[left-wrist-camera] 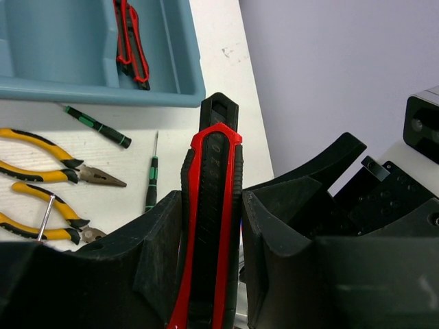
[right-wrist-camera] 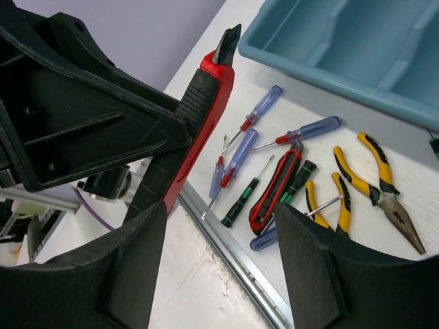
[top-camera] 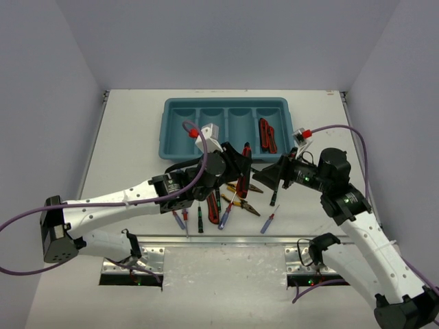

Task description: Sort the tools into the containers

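My left gripper is shut on a red-and-black utility knife and holds it upright above the table, near the front of the teal tray. Two other utility knives lie in the tray's rightmost compartment. My right gripper is open and empty, just right of the left gripper. In its wrist view the held knife rises to the left of the open gripper. On the table lie yellow pliers, blue-and-red screwdrivers, a black-and-green screwdriver and a fourth knife.
The tray's three left compartments show no tools. A metal rail runs along the table's near edge. Another blue-and-red screwdriver lies apart at the right of the pile. A second pair of pliers lies under a screwdriver shaft.
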### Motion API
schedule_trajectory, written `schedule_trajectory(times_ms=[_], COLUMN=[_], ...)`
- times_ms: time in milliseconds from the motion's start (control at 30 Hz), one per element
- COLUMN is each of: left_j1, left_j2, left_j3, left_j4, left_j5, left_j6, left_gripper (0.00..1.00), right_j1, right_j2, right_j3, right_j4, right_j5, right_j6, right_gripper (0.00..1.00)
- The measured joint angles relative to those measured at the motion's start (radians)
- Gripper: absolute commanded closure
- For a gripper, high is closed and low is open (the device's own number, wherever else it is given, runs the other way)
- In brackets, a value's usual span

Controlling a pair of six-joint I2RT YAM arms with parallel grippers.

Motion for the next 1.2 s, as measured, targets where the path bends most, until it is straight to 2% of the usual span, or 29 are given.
schedule_trajectory(times_ms=[500,767,833,900,933,967,1000,1033,1100,1167,1200], left_j1=[0.000,0.000,0.000,0.000,0.000,0.000,0.000,0.002,0.008,0.008,0.008], left_j2=[0.023,0.068,0.074,0.076,0.076,0.076,0.076,0.077,0.079,0.080,0.078], left_j3=[-0.022,-0.022,-0.022,-0.022,-0.022,-0.022,-0.022,-0.022,-0.022,-0.022,-0.022], left_j4=[0.016,0.038,0.043,0.049,0.055,0.059,0.059,0.056,0.048,0.047,0.058], left_j5=[-0.099,-0.108,-0.109,-0.109,-0.110,-0.112,-0.121,-0.131,-0.135,-0.138,-0.139], left_j6=[-0.051,-0.052,-0.053,-0.054,-0.054,-0.051,-0.045,-0.040,-0.036,-0.026,-0.029], left_gripper=[1.00,1.00,1.00,1.00,1.00,1.00,0.98,0.95,0.28,0.00,0.00], right_j1=[0.023,0.098,0.121,0.135,0.138,0.138,0.138,0.136,0.136,0.138,0.140], right_j2=[0.056,0.121,0.141,0.165,0.178,0.190,0.200,0.207,0.215,0.216,0.216], right_j3=[0.005,0.005,0.005,0.005,0.004,0.002,-0.003,-0.010,-0.021,-0.023,-0.023], right_j4=[0.032,0.087,0.096,0.103,0.107,0.114,0.122,0.132,0.150,0.151,0.148], right_j5=[-0.049,-0.040,-0.029,-0.011,0.000,0.012,0.025,0.040,0.057,0.074,0.096], right_j6=[0.118,0.169,0.174,0.180,0.186,0.192,0.198,0.202,0.208,0.207,0.200], right_gripper=[0.40,0.45,0.51,0.71,0.88,1.00,1.00,1.00,1.00,1.00,1.00])
